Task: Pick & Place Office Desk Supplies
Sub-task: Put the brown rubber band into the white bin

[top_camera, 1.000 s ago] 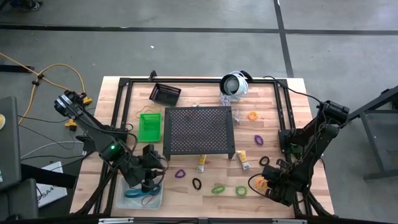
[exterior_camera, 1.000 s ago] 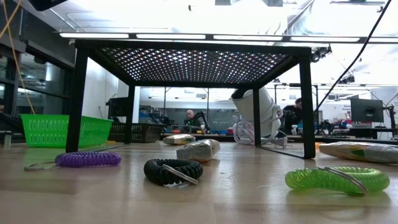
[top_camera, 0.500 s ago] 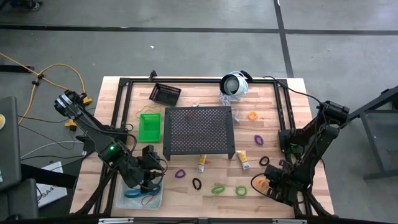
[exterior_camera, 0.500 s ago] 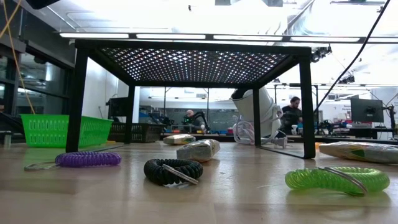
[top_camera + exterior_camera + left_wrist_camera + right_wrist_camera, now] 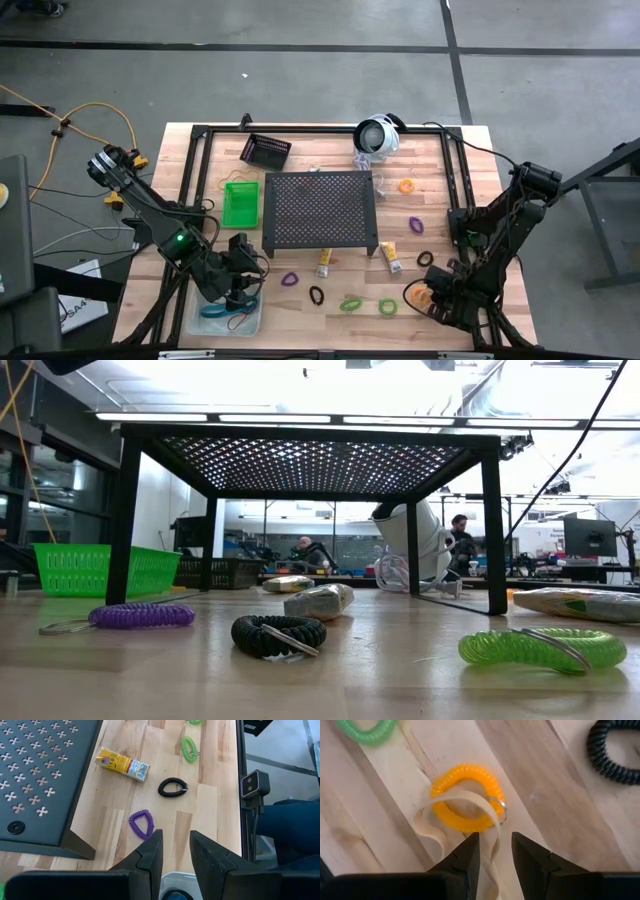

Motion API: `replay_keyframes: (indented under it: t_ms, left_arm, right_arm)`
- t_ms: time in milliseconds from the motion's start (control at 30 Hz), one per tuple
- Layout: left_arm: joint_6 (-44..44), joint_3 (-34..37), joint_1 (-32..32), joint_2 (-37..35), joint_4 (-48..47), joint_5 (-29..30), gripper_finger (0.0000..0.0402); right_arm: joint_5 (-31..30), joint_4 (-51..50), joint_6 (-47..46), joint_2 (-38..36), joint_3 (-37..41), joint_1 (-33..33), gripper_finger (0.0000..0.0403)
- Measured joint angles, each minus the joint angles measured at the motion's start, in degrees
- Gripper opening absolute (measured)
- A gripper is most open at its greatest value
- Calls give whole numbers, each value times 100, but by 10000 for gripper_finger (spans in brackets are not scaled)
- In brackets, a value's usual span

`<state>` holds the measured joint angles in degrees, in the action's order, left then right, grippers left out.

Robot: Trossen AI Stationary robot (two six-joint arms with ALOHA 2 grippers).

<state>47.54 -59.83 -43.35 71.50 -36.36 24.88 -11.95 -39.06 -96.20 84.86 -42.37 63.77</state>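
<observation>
Grippers both sit at the front of the wooden table (image 5: pixel 300 140), on either side of the big black perforated stand (image 5: pixel 320 209) that serves as landmark. The left gripper (image 5: pixel 175 851) hangs off the stand's front-left corner, over the clear bin (image 5: pixel 225 315); its fingers stand a narrow gap apart with nothing between them. Just past them lie a purple coil loop (image 5: pixel 142 823) and a black coil loop (image 5: pixel 173 787), with a yellow tube (image 5: pixel 122 764) close to the stand's front edge and a green coil loop (image 5: pixel 189 748) farther along.

The right gripper (image 5: pixel 495 851) hovers off the stand's front-right corner, directly above an orange coil loop (image 5: pixel 466 797) and a tan rubber band (image 5: pixel 462 812) draped over it. Whether its slightly parted fingers pinch the band I cannot tell. Another black coil (image 5: pixel 612 750) lies nearby.

The green bin (image 5: pixel 240 203) stands just off the stand's left side; the black bin (image 5: pixel 265 150) lies behind that corner.
</observation>
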Motion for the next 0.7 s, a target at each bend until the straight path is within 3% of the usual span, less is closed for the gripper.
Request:
replay_keyframes:
  t_ms: [367,700]
  left_arm:
    - [0,0,0,0,0,0,93]
    - [0,0,0,0,0,0,93]
  right_arm:
    - [-13,-88,19,0,31,0,100]
    - [131,492,-90,-11,428,-2,79]
